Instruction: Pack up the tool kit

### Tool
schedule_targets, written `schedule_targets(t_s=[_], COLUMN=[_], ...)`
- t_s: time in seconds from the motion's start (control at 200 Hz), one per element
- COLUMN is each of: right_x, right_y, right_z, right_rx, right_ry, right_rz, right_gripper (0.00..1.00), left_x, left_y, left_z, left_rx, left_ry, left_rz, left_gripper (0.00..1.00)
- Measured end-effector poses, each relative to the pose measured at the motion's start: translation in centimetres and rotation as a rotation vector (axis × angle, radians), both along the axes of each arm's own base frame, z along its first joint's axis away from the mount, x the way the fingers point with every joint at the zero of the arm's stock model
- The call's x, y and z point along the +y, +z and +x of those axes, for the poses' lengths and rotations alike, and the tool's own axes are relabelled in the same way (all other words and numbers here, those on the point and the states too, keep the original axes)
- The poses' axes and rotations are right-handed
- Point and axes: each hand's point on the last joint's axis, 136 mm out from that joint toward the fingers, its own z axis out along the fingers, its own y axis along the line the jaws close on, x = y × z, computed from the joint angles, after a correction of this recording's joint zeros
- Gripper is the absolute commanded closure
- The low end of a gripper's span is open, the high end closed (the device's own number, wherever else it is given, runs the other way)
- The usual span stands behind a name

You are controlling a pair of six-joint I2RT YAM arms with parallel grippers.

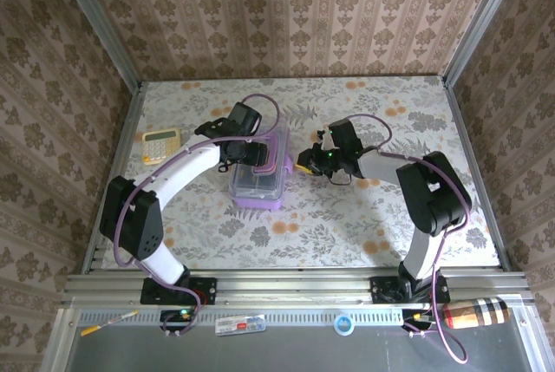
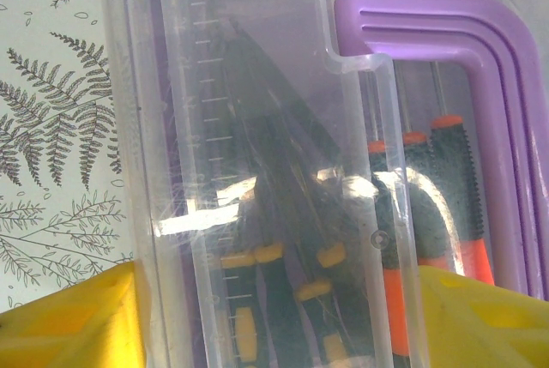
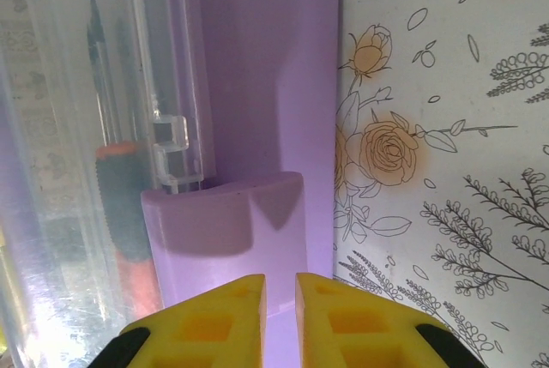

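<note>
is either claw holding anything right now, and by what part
Right claw is slightly open, holding nothing, tips at the purple latch. Left claw straddles the clear lid; whether it grips cannot be told.

The small translucent purple plastic box (image 1: 258, 185) sits in the middle of the floral-covered table (image 1: 364, 225), with black-orange-handled screwdrivers (image 2: 450, 179) inside it. My left pincer (image 1: 243, 156) straddles its clear plastic lid (image 2: 257, 111), and my right pincer (image 1: 304, 164) is just beside its right wall. The yellow rectangular calculator (image 1: 161, 144) lies well apart, to the left

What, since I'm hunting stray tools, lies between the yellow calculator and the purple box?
In the top view, the left arm's white link crosses the floral tabletop between calculator and box.
</note>
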Motion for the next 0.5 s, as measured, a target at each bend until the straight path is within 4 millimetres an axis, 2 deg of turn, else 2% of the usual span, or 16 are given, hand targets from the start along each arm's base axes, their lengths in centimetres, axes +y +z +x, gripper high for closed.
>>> schedule_targets(t_s=[0.3, 0.5], right_x=[0.8, 1.1], right_y=[-1.6, -1.3], right_z=[-0.6, -0.4], right_rx=[0.044, 0.036], right_ry=[0.012, 0.017], right_rz=[-0.011, -0.01], right_gripper=[0.83, 0.82], left_x=[-0.2, -0.3], left_y=[-0.1, -0.3], left_z=[-0.1, -0.1], left_rx=[-0.005, -0.006], left_ry=[-0.005, -0.005], left_rz=[0.002, 0.01], left_gripper=[0.52, 0.52])
